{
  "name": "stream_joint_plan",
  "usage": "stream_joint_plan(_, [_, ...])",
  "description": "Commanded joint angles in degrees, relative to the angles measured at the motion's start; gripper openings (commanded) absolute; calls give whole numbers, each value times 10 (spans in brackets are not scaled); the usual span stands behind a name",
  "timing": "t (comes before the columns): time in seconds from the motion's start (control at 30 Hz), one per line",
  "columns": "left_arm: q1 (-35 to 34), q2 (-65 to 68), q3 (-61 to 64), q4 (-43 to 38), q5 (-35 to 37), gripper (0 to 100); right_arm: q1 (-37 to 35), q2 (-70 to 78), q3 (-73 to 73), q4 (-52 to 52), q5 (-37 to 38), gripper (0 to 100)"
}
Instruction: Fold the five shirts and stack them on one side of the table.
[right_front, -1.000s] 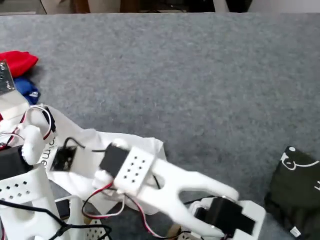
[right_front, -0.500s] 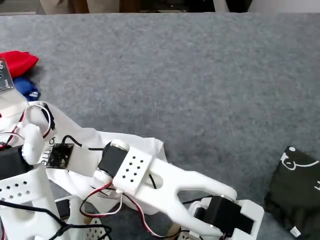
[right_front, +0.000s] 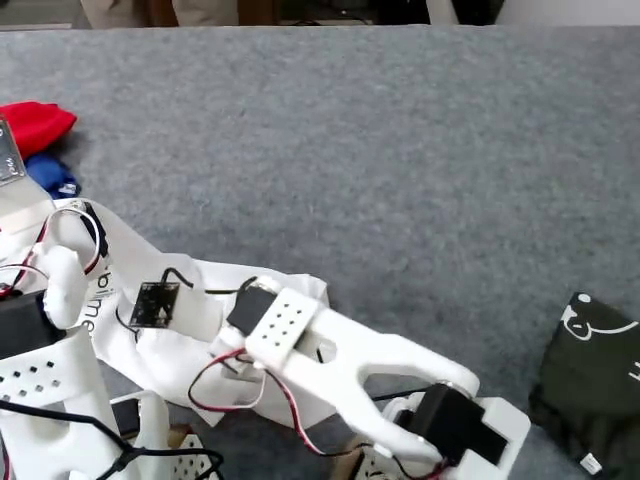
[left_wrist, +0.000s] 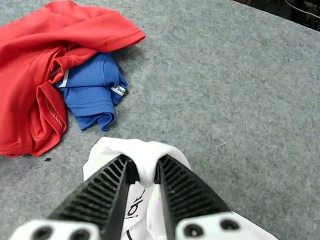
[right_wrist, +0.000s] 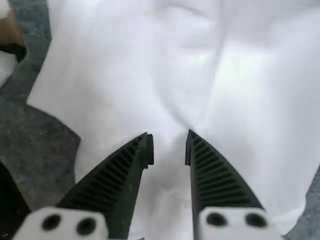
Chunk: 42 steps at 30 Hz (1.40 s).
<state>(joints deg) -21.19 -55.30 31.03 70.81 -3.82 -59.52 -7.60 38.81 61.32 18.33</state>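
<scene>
Wrist views showed the left hand (left_wrist: 145, 169) pinching the white shirt (left_wrist: 117, 149), right hand (right_wrist: 168, 145) spread over it: flattening seemed underway, needing a second grip next.

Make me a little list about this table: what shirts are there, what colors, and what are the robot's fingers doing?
white shirt: crumpled at the near left of the table, under both arms
red shirt: bunched at the left edge
blue shirt: tucked against the red shirt
black shirt: near right edge, apart from the others
left gripper: shut on a fold of the white shirt
right gripper: open, just over the white shirt
</scene>
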Motion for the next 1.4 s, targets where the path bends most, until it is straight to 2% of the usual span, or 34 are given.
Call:
stream_joint_plan(0.0, [-1, -2, 3, -11, -5, 18, 46, 47, 0, -41, 39, 109])
stream_joint_plan(0.1, [1, -3, 22, -11, -5, 18, 79, 117, -29, -49, 58, 106])
stream_joint_plan(0.23, [1, -7, 55, -37, -5, 18, 114, 171, -111, -7, 60, 14])
stream_joint_plan(0.33, [1, -6, 74, -55, -5, 18, 162, 188, -149, -8, 67, 12])
stream_joint_plan(0.57, [2, -2, 113, -96, -5, 18, 279, 192, -238, -7, 152, 9])
stream_joint_plan(0.8, [64, -2, 169, -129, -3, 18, 306, 210, -320, -9, 214, 41])
stream_joint_plan(0.9, [77, -2, 193, -157, -2, 18, 313, 237, -351, -2, 207, 166])
stream_joint_plan(0.97, [77, -2, 204, -172, -2, 18, 320, 248, -379, 21, 199, 214])
stream_joint_plan(1.17, [76, -2, 215, -175, -3, 18, 328, 250, -468, 154, 191, 216])
stream_joint_plan(1.37, [76, -2, 215, -178, -3, 18, 352, 250, -560, 262, 105, 216])
